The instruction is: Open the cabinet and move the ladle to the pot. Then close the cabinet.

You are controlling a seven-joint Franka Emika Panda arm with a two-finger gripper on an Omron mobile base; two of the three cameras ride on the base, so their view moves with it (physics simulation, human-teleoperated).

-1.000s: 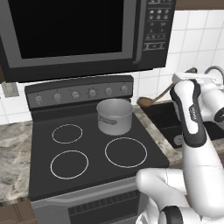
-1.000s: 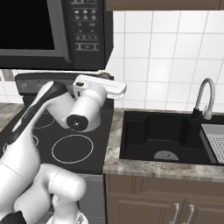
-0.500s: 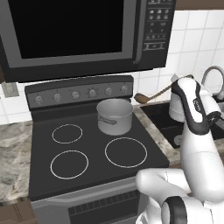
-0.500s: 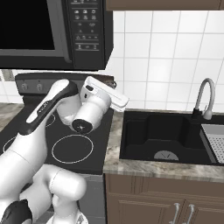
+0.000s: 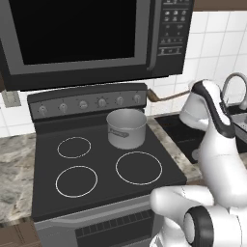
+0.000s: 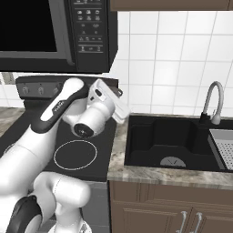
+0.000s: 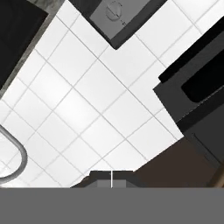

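One cabinet (image 6: 173, 4), dark brown, lower edge alone seen above the tiled wall; its doors could not be judged. One black microwave (image 5: 72, 34) hung over one black stove (image 5: 101, 195) with four ringed burners. One dark sink (image 6: 136, 145) with a curved faucet (image 6: 215, 98) lay to the stove's right. One grey pot (image 5: 126, 128) stood on the rear right burner. One brown ladle (image 5: 153, 95) hung in the air just right of the pot, above its rim, handle running back to the hand. One gripper (image 7: 111, 177), jaws pressed together on that thin handle.
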